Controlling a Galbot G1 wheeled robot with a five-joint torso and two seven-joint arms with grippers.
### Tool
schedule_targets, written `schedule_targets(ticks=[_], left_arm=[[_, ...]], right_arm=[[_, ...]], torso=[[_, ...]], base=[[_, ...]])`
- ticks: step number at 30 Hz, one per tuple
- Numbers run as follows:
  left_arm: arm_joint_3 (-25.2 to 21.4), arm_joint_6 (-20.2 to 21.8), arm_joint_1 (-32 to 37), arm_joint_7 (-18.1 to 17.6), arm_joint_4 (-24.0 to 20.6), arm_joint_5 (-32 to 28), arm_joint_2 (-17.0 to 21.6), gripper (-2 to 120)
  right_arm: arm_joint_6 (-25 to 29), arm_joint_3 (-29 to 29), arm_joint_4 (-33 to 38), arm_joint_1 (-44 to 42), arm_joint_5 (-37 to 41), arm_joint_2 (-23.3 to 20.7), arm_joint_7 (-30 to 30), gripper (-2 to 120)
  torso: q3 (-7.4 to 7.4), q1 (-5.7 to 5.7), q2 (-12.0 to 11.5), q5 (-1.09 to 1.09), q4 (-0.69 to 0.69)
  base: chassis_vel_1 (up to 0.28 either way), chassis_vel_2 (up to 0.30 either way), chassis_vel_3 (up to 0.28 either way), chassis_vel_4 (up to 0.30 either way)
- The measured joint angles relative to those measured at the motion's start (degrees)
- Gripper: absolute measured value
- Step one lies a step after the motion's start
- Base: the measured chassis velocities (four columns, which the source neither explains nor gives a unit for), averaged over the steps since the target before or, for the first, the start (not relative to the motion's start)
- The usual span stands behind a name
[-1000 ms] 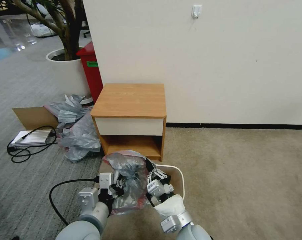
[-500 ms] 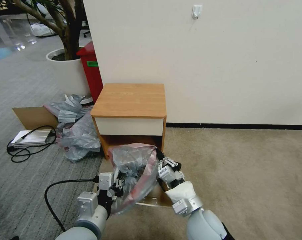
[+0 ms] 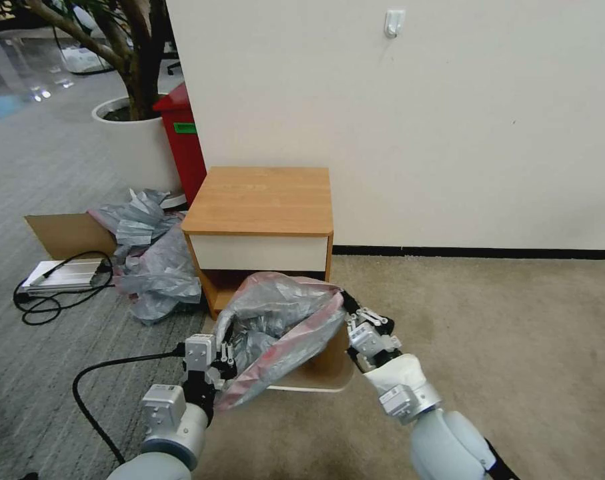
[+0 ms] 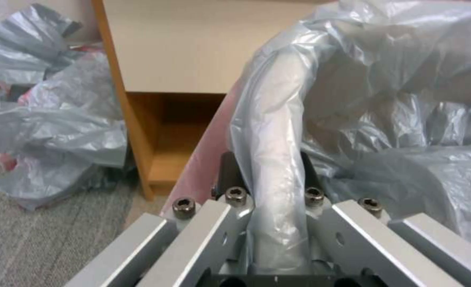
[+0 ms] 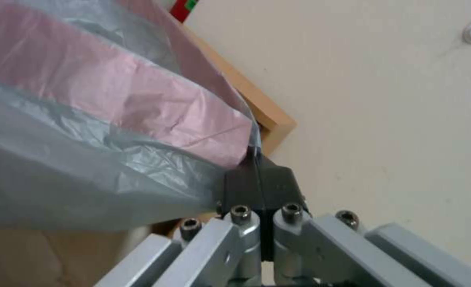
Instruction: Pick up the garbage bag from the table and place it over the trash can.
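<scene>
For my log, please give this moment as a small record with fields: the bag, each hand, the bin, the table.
garbage bag: stretched between both hands, mouth spread above the trash can
left hand: shut on a gathered fold of the bag's rim, near side
right hand: pinching the bag's pink band, right side
trash can: on the carpet before the table, mostly hidden under the bag
table: top bare, against the wall

no text, brand, number or sign can be read anywhere; the one label, a green patch on the tall red bin [image 3: 180, 137] at the far left beside the wall, is too small for any lettering to be made out.
</scene>
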Motion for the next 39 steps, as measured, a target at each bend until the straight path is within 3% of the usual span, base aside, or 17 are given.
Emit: schedule_targets(ticks=[20,24,25,27,28,29,30,32,33,35,36,37,39], left_arm=[[-2.6,1.6,-1.1,-1.4,-1.5,-6.9,-1.8,4],[-3.6,2.0,-1.6,-2.0,-1.2,-7.7,-1.7,4],[-3.6,2.0,-1.6,-2.0,-1.2,-7.7,-1.7,4],[-3.8,2.0,-1.9,-2.2,-0.6,-7.7,-1.7,4],[-3.8,1.9,-2.0,-2.2,0.1,-7.5,-1.7,4],[-3.8,1.9,-2.0,-2.2,0.1,-7.5,-1.7,4],[-3.6,1.4,-2.1,-2.3,0.8,-7.1,-1.7,4],[-3.1,0.3,-2.2,-2.3,1.5,-5.8,-1.5,4],[-3.1,0.3,-2.2,-2.3,1.5,-5.8,-1.5,4],[-2.7,-1.1,-2.4,-2.2,2.3,-3.8,-1.2,4],[-2.4,-2.2,-2.6,-2.1,2.8,-2.4,-1.1,4],[-2.4,-2.2,-2.6,-2.1,2.8,-2.4,-1.1,4],[-1.8,-8.7,-3.1,-1.8,5.4,6.2,-0.7,4]], right_arm=[[-2.6,6.7,2.9,-5.1,7.0,-4.6,-5.4,0],[-2.6,11.3,4.4,-7.7,9.5,-5.0,-5.7,20],[-2.6,11.3,4.4,-7.7,9.5,-5.0,-5.7,20],[-2.7,13.1,6.3,-9.2,13.1,-4.5,-5.0,27],[-3.4,13.9,8.6,-10.4,20.2,-3.8,-3.5,34],[-3.4,13.9,8.6,-10.4,20.2,-3.8,-3.5,34],[-4.6,13.3,11.3,-11.0,29.8,-3.1,-1.3,40],[-6.0,11.4,14.5,-11.2,39.5,-2.6,1.8,45],[-6.0,11.4,14.5,-11.2,39.5,-2.6,1.8,45],[-8.2,8.2,18.0,-11.3,49.1,-2.1,6.4,52],[-9.9,5.7,20.2,-11.3,55.3,-1.8,9.8,62],[-9.9,5.7,20.2,-11.3,55.3,-1.8,9.8,62],[-15.7,-2.4,23.0,-11.5,68.5,-0.4,16.6,72]], torso=[[0.0,0.0,0.0,0.0,0.0],[0.0,0.0,0.0,0.0,0.0],[0.0,0.0,0.0,0.0,0.0],[0.0,0.0,0.0,0.0,0.0],[0.0,0.0,0.0,-0.02,-0.01],[0.0,0.0,0.0,-0.02,-0.01],[0.0,0.0,0.0,-0.01,-0.01],[0.0,0.0,0.0,-0.02,0.0],[0.0,0.0,0.0,-0.02,0.0],[0.0,0.0,0.0,-0.02,0.0],[0.0,0.0,0.0,-0.02,0.0],[0.0,0.0,0.0,-0.02,0.0],[0.0,0.0,0.0,0.0,0.0]], base=[[0.0,0.0,0.0,0.0],[0.0,0.0,0.0,0.0],[0.0,0.0,0.0,0.0],[0.0,0.0,0.0,0.0],[0.0,0.0,0.0,0.0],[0.0,0.0,0.0,0.0],[0.0,0.0,0.0,0.0],[0.0,0.0,0.0,0.0],[0.0,0.0,0.0,0.0],[0.0,0.0,0.0,0.0],[0.0,0.0,0.0,0.0],[0.0,0.0,0.0,0.0],[0.0,0.0,0.0,0.0]])
